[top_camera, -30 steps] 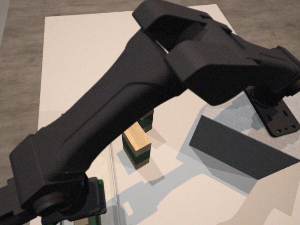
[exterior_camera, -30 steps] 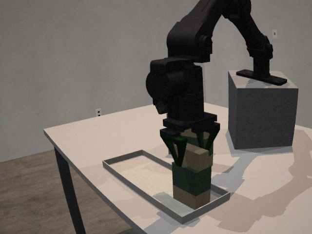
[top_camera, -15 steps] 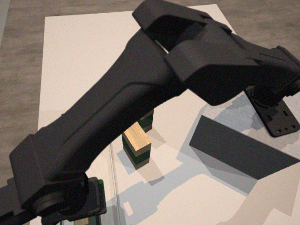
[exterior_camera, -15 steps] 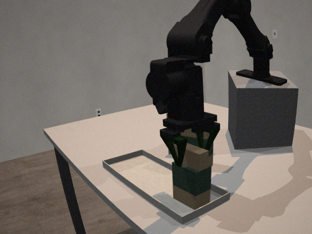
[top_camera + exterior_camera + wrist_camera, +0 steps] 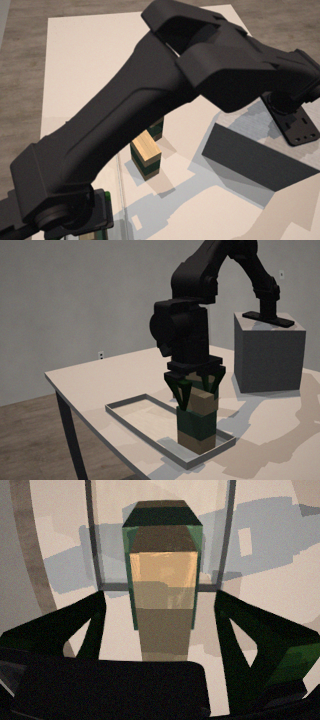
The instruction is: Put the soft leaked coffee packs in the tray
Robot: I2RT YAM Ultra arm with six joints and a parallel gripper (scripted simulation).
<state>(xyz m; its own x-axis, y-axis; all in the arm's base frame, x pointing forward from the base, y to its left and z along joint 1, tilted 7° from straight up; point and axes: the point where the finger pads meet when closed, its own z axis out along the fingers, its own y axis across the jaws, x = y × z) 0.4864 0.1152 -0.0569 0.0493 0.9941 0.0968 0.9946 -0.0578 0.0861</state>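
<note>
One coffee pack, banded green and tan, stands upright inside the grey tray, close to the tray's near right end. My gripper is open and straddles the top of this pack without holding it. In the wrist view the pack stands between my spread fingers, with the tray rims on both sides. A second pack stands on the table just outside the tray. A third pack stands behind it, partly hidden by my arm.
My arm's base stands on a grey pedestal block at the back right of the table. The tray lies along the table's left edge. My arm hides most of the tray in the top view.
</note>
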